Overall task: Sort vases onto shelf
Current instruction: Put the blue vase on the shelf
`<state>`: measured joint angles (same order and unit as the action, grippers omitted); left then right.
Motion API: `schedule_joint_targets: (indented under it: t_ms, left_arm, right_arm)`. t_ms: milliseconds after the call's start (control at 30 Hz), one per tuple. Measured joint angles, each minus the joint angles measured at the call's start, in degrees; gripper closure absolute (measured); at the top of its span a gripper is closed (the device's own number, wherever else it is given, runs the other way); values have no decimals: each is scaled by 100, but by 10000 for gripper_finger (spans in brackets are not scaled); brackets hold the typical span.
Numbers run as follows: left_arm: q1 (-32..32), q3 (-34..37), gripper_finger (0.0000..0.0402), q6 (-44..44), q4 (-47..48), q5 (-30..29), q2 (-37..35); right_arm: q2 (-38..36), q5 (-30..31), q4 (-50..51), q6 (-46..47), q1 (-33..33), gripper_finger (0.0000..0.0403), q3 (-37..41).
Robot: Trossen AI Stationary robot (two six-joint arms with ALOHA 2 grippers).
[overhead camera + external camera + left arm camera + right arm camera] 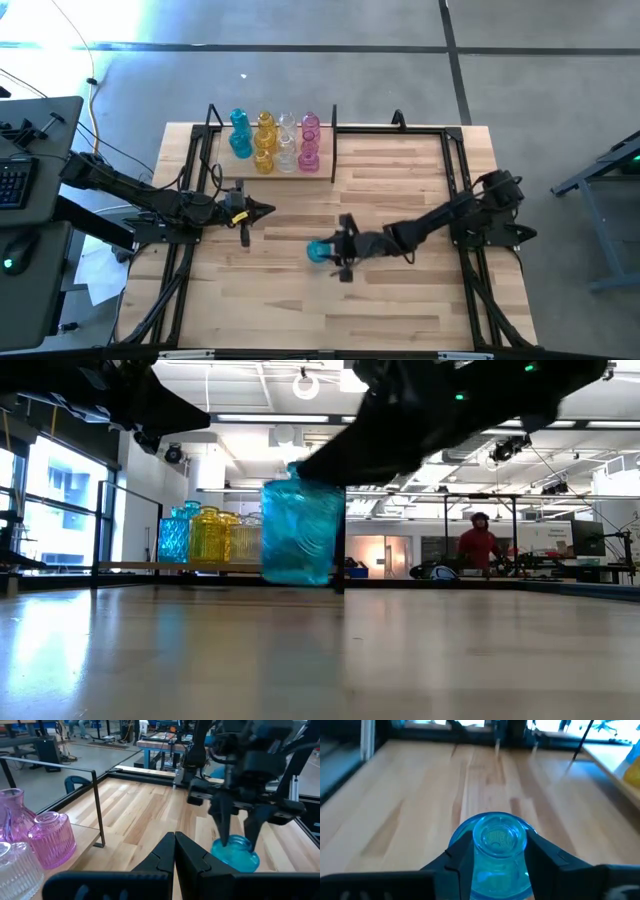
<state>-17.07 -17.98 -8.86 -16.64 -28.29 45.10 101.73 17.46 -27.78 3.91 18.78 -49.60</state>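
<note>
Most of the work looks done: blue, yellow, clear and pink vases (275, 141) already stand in rows on the shelf (325, 160) at the table's far side. One blue vase (318, 251) is left, near the middle of the table (420, 300). The right gripper (338, 250) reaches in low, its fingers pinching this vase at the neck. In the low view the vase seems slightly off the table. The left gripper (262, 210) waits beside the shelf, fingers pressed together.

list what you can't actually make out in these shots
- Blue vase neck: low view, hidden behind the right pincer.
- Shelf lower level: high view, covered by the top board.
- Clear vases: high view, too small to count.
</note>
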Motion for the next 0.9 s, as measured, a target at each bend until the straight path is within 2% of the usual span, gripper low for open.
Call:
schedule_joint_targets:
  t_ms: [133,300,433,533,700,900]
  left_arm:
    - [-1,0,401,4,2,-12,0]
    - [-1,0,401,6,1,-8,0]
    - [1,0,401,98,2,-7,0]
    - [1,0,401,104,-11,-5,0]
    - [0,0,401,112,4,4,0]
    - [-1,-2,401,161,3,5,0]
  right_arm:
    - [57,-480,-613,-77,-415,281,-4]
    - [358,-583,-1122,-99,-709,280,-17]
    - [711,-623,-1172,-148,-836,280,-388]
    - [1018,-798,-1084,-292,-922,280,-802]
    - [1428,-909,-399,-394,-1101,280,-1559]
    - [1694,-908,-64,-394,-1280,280,-2052]
